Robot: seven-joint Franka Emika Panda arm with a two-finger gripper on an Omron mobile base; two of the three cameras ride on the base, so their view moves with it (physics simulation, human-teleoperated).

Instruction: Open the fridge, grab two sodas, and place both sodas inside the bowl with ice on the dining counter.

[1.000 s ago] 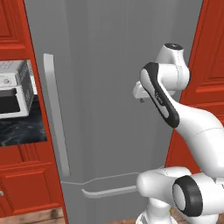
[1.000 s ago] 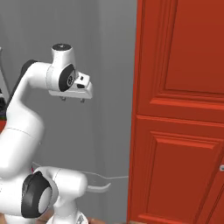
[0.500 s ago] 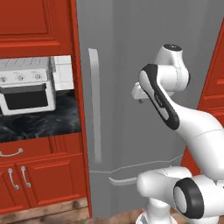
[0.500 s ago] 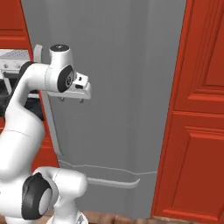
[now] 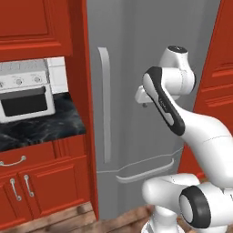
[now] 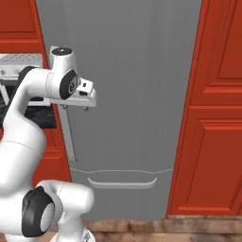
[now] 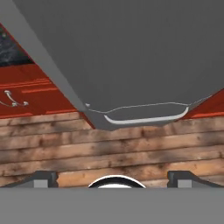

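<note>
Left base view puts my pincer (image 5: 144, 101), jaws spread wide and empty, raised before the closed fridge (image 5: 136, 54); its upright bar handle (image 5: 105, 104) stands to my left, long axis vertical, near but untouched.

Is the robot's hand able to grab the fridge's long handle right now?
Probably yes: the open gripper hangs in front of the shut fridge, nothing between it and the vertical handle, though apart.

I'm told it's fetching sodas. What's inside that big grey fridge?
Nothing inside can be seen: the fridge door is shut, its vertical bar handle untouched. Only the grey front, that handle and the bottom drawer handle show. The open gripper holds nothing.
</note>
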